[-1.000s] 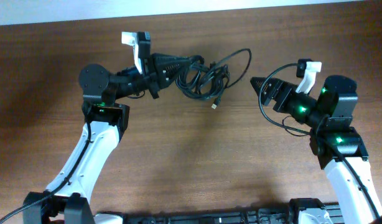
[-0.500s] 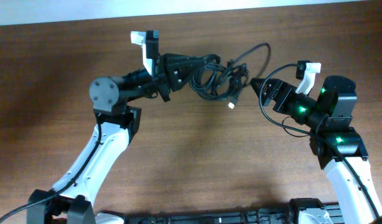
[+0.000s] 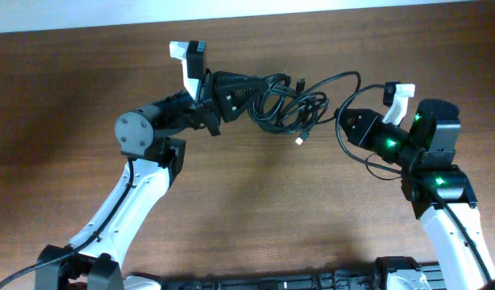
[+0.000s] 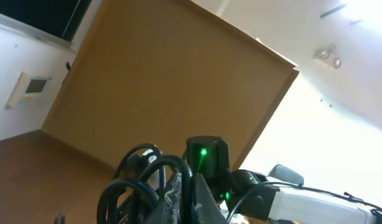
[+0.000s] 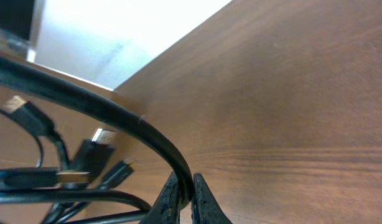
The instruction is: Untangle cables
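Cables (image 3: 284,101) run left-to-right, left fingers (image 3: 238,87) clamping the left side and right fingers (image 3: 349,125) 1 loop

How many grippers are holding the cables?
2: the left gripper clamps the cables at their left end; the right gripper pinches one loop on the right.

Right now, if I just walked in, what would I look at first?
Probably the messy knot of black cables at the far middle of the wooden table. The left end effector is shut on the knot's left side, and the right end effector pinches one long loop that arches out to the right. A small plug sticks out at the tangle's near edge.
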You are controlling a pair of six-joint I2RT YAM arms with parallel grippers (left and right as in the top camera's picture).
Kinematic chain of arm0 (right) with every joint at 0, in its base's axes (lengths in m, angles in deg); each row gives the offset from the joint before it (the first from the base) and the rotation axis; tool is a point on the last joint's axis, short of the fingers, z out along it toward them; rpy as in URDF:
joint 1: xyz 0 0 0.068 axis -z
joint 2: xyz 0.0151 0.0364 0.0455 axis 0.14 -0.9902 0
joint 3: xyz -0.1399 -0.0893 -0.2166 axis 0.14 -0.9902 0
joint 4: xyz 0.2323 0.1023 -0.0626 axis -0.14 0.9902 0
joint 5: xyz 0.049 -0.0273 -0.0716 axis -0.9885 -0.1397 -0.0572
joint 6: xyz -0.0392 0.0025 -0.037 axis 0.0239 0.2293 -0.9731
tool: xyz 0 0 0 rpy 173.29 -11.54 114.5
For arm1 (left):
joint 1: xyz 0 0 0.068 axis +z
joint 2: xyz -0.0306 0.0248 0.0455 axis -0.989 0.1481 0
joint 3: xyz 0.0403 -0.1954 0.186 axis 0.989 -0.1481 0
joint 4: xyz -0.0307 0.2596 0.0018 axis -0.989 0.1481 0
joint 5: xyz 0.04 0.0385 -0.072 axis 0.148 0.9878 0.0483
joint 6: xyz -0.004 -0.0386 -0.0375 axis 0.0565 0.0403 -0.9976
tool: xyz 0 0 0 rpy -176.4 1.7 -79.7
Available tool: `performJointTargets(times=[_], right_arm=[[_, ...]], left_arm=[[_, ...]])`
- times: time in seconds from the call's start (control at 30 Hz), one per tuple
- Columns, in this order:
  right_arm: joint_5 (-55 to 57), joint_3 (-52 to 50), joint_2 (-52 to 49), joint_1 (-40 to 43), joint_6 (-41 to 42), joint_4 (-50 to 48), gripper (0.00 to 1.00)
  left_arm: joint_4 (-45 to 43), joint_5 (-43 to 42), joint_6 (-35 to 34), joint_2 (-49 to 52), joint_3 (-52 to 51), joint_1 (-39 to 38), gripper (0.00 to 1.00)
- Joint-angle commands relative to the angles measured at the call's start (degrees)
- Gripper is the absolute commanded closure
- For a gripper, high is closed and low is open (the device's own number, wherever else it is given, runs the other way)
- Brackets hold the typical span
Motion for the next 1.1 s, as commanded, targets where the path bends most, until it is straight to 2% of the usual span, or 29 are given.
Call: performJointTargets(times=[0.0, 0.13, 0.33, 0.57, 0.6, 0.67, 0.73, 0.77, 0.83, 0.97, 1.07], right_arm=[[5.4, 0.74, -0.39, 0.13, -0.66, 1.53, 0.96], [7.98, 0.74, -0.39, 0.17, -2.78, 2.84, 0.96], [18.14, 0.74, -0.39, 0.17, -4.46, 9.64, 0.96], [18.34, 0.74, -0.33, 0.17, -2.95, 10.73, 0.96], [17.84, 0.74, -0.22, 0.17, -2.99, 10.73, 0.93], [16.83, 0.76, 0.13, 0.17, -3.06, 10.64, 0.77], [15.02, 0.76, 1.16, 0.17, -5.2, 10.25, 0.53], [14.8, 0.76, 1.92, 0.17, -5.77, 10.25, 0.44], [14.78, 0.76, 3.96, 0.17, -5.81, 10.34, 0.34], [14.75, 0.76, 7.93, 0.15, -7.85, 10.67, 0.26], [13.49, 0.76, 11.3, 0.11, -9.2, 10.71, 0.24]], left_arm=[[-1.2, 1.31, -1.33, -0.46, 0.37, 0.0, 1.0], [-1.22, 1.33, -1.33, -0.46, 0.37, 0.11, 1.0], [-1.18, 1.55, -1.18, -0.46, 0.37, 0.15, 1.0], [-0.72, 1.25, -0.59, -0.46, 0.37, 0.85, 1.0], [-0.7, 1.27, -0.59, -0.46, 0.37, 0.85, 1.0], [-0.72, 1.22, -0.15, -0.46, 0.37, 0.85, 1.0], [-0.48, 0.96, 0.46, -0.46, 0.37, 0.85, 1.0], [0.59, 0.9, 0.68, -0.46, 0.37, 0.85, 1.0], [4.02, 1.09, 1.16, -0.46, 0.37, 0.85, 1.0], [9.09, 2.12, 2.43, -0.46, 0.37, 0.85, 1.0], [9.84, 3.19, 2.6, -0.46, 0.37, 0.83, 1.0]])
